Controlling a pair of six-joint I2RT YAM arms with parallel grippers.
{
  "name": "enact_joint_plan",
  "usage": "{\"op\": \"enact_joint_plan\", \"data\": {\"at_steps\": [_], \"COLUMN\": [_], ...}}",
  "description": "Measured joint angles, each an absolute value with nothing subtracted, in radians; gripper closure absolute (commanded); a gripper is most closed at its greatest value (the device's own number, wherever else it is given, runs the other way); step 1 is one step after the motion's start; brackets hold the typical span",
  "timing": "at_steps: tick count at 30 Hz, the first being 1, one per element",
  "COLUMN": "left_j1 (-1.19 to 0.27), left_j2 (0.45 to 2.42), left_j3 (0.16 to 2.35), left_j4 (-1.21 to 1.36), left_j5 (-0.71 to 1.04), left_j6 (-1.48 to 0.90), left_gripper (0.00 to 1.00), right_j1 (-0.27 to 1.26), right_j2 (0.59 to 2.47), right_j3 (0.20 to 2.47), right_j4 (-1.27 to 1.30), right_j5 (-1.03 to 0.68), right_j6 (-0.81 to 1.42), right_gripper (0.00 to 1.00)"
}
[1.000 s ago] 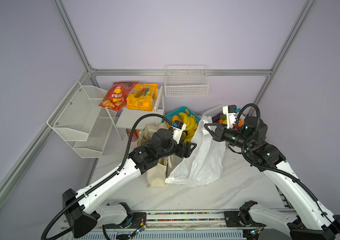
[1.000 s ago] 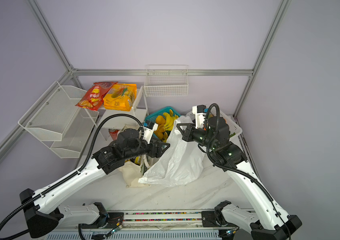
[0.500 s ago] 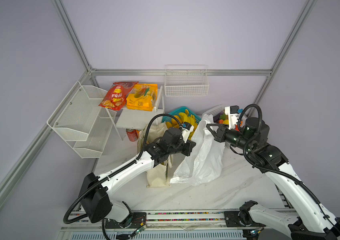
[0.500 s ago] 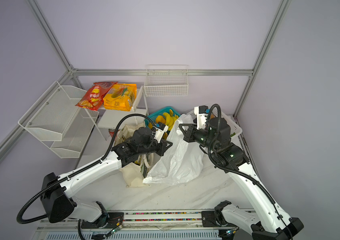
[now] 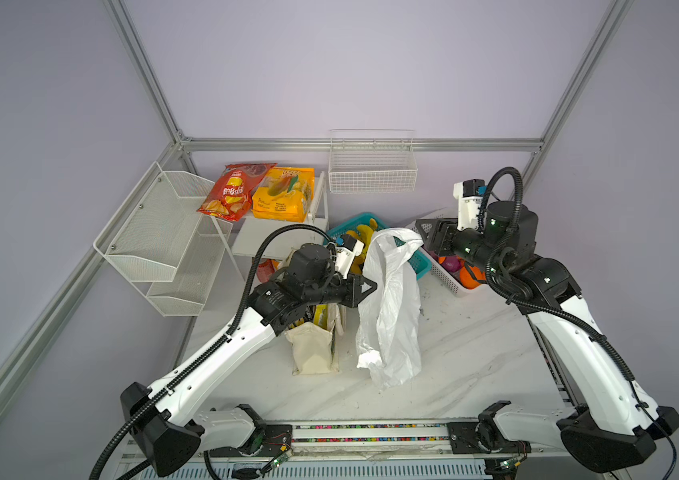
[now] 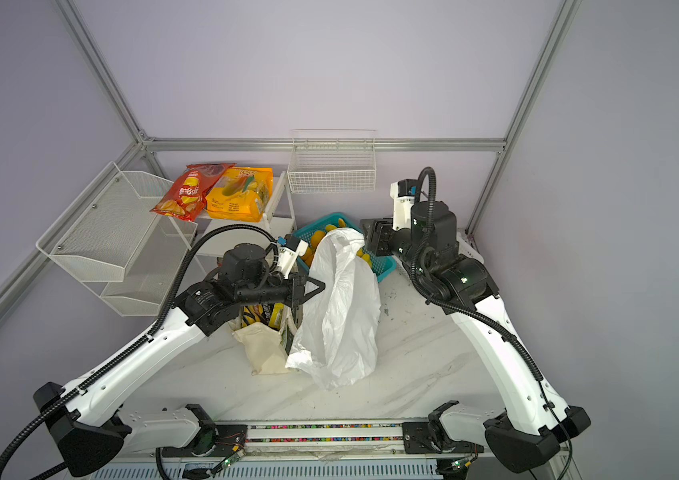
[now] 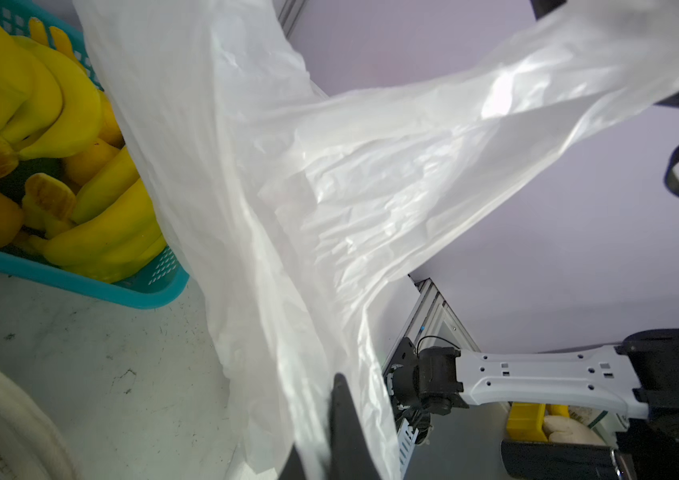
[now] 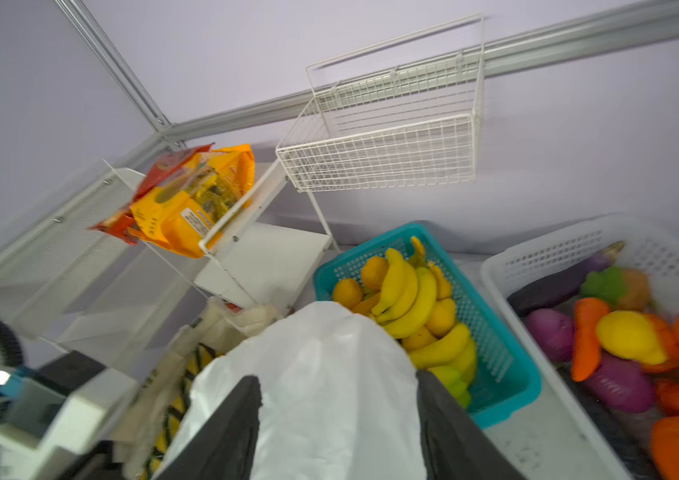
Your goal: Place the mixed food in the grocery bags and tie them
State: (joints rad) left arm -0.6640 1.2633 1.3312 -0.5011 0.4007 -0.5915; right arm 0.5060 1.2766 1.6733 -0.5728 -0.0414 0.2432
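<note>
Packing, early stage: tote [image 5: 312, 349] mid-table [image 5: 475, 353] holds a chip bag [image 6: 260, 311]; plastic bag [image 5: 387, 316] beside it, edge pinched by the left gripper [image 5: 364, 286], right gripper [image 8: 337, 380] spread at its top; bananas [image 8: 408, 291] and toy vegetables [image 8: 620, 332] sit unpacked in baskets [image 8: 508, 386] along the table's back edge; nothing tied.

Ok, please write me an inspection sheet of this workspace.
Surface: white marble table, few dark specks.
Job's things: white plastic bag held up; canvas tote upright, black chip bag inside; bananas in teal basket; toy produce in white basket.
Clutter: red chip bag, orange packet on the shelf.
Hands: left hand shut on the white plastic bag; right hand open around its top.
Cables: black hose loops over each arm.
Surroundings: lilac walls, aluminium frame, wire wall basket.
</note>
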Motion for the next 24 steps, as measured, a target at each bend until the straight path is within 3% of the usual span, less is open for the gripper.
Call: {"op": "enact_joint_plan", "data": {"at_steps": [2, 6, 14, 19, 24], "left_j1": [-0.636, -0.608, -0.609, -0.609, -0.609], "left_j2": [1.262, 1.277, 1.296, 1.291, 1.289], "left_j3": [1.330, 1.328, 1.325, 1.289, 1.264], "left_j4": [-0.482, -0.441, -0.385, -0.335, -0.293], "left_j5": [0.391, 0.382, 0.381, 0.392, 0.420], "left_j6": [-0.648, -0.723, -0.778, -0.803, -0.822], "left_gripper": [1.00, 1.00, 1.00, 1.00, 1.00], "right_j1": [0.506, 0.506, 0.513, 0.603, 0.722], "right_j2": [1.270, 1.163, 0.872, 0.903, 0.991], "right_j3": [1.655, 1.547, 1.179, 0.986, 0.947], "right_j4": [-0.579, -0.569, -0.407, -0.203, -0.086], "right_j5": [-0.031, -0.072, -0.243, -0.340, -0.351], "right_j6": [0.222, 0.195, 0.206, 0.294, 0.338], "right_gripper": [0.16, 0.11, 0.14, 0.13, 0.13]}}
